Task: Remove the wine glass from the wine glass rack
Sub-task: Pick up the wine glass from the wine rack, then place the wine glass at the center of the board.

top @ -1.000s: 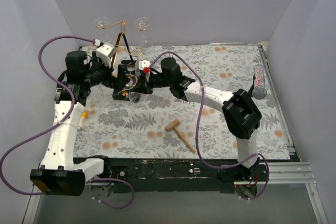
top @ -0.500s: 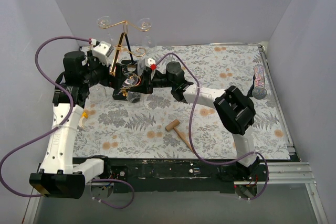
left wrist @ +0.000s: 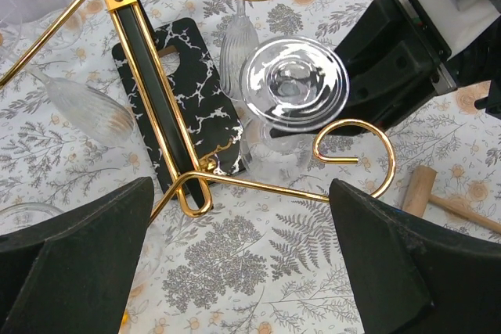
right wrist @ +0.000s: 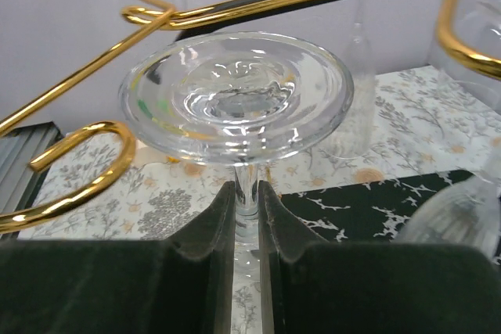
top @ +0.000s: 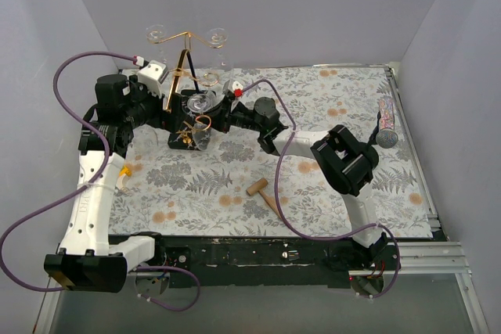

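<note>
The wine glass rack [top: 185, 59] is a gold wire stand on a black marbled base [left wrist: 188, 99], at the back left. My right gripper [right wrist: 247, 217] is shut on the stem of a wine glass hanging foot up. The glass's round foot [right wrist: 235, 95] sits just below a gold arm, beside that arm's curled end [right wrist: 78, 185]. The same foot shows in the left wrist view [left wrist: 295, 84] and in the top view [top: 202, 102]. My left gripper [left wrist: 239, 271] is wide open and empty above the rack's lower wire.
Other glasses hang on the rack's upper arms [top: 155, 34] [top: 216, 37], and another hangs low on the left [left wrist: 82, 103]. A wooden mallet [top: 266, 195] lies mid-table. A patterned cylinder [top: 386, 121] lies at the right edge. Walls stand close behind and to the left.
My right gripper has carried the glass slightly back by the rack. The right arm's elbow has swung left. The left arm has shifted a little.
</note>
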Tool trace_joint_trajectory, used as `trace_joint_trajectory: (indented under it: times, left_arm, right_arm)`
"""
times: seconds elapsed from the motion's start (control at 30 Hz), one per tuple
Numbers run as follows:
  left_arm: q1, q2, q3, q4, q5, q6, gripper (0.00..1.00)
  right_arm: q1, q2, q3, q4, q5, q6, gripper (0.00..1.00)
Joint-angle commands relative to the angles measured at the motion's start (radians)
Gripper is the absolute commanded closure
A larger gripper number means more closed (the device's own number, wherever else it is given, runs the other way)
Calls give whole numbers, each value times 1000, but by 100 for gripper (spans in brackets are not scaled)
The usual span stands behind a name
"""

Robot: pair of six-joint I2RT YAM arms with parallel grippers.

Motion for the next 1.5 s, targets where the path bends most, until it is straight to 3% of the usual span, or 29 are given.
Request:
trace_joint_trajectory:
  times: [0.0,0.23,0.5,0.63,0.87,0.93,1.03,1.27,1.47]
  left_arm:
    - [-4,-4,31,-15,-15,17,5]
    - [-4,-12,17,10,-10,26,5]
    - [-4,-35,-23,102,71,32,5]
    - [-25,-40,-25,129,137,81,7]
    - [-184,-59,-15,178,218,271,5]
    - [-215,-76,-37,178,263,365,2]
    - [-275,-104,-87,197,320,508,2]
    - [-464,-61,-129,244,378,847,2]
    - [-560,78,-106,281,335,969,2]
  right_arm:
    - [-8,-24,-15,165,118,18,99]
    - [-39,-139,-133,119,113,-44,99]
    - [-115,-343,-259,-157,161,-104,99]
    - [-172,-447,-245,-431,187,-29,99]
    - [-313,-509,-11,-1074,95,197,99]
    - [-332,-522,42,-1205,104,147,99]
    - [-374,-527,71,-1263,12,133,99]
    - [-445,-539,79,-1312,29,223,99]
    - [-534,-519,31,-1337,20,379,99]
